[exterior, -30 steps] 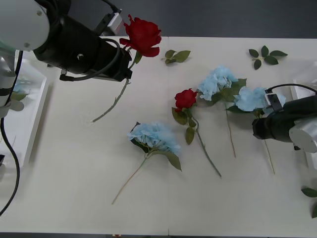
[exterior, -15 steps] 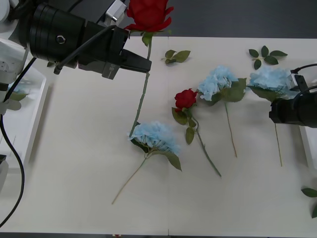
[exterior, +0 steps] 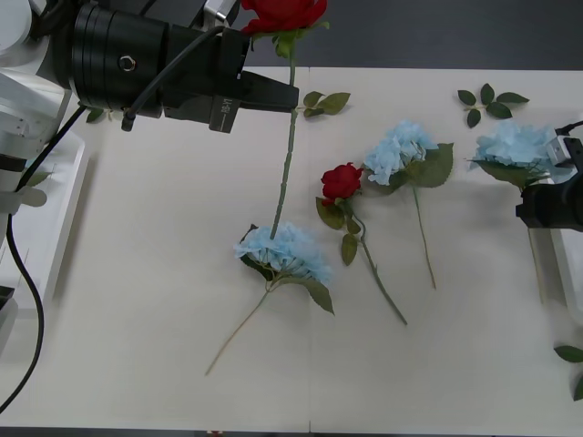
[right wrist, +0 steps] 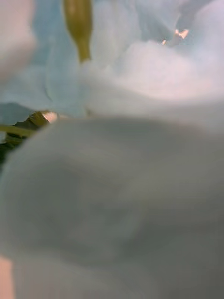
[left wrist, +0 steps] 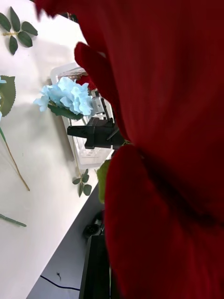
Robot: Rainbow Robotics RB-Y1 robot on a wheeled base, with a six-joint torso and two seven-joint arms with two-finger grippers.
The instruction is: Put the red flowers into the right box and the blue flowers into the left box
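My left gripper [exterior: 287, 96] is shut on the stem of a red flower [exterior: 284, 11] and holds it upright above the table's back middle; its red petals [left wrist: 163, 140] crowd the left wrist view. The stem tip hangs over a blue flower [exterior: 287, 250] lying on the table. My right gripper [exterior: 536, 202] is shut on another blue flower [exterior: 515, 146] at the right edge, beside the right box [exterior: 567, 282], with pale petals [right wrist: 140, 140] close against its camera. A red flower [exterior: 342, 180] and a blue flower [exterior: 401, 150] lie mid-table. The left box [exterior: 75, 196] sits far left.
Bloomless leaf sprigs lie at the back middle [exterior: 326, 102], back right [exterior: 490, 100] and front right edge [exterior: 572, 355]. A black cable [exterior: 23, 273] hangs down at the left. The table's front left part is bare.
My left arm has swung the red flower rightward and stood it upright. My right arm has carried its blue flower further right, to the table's edge.
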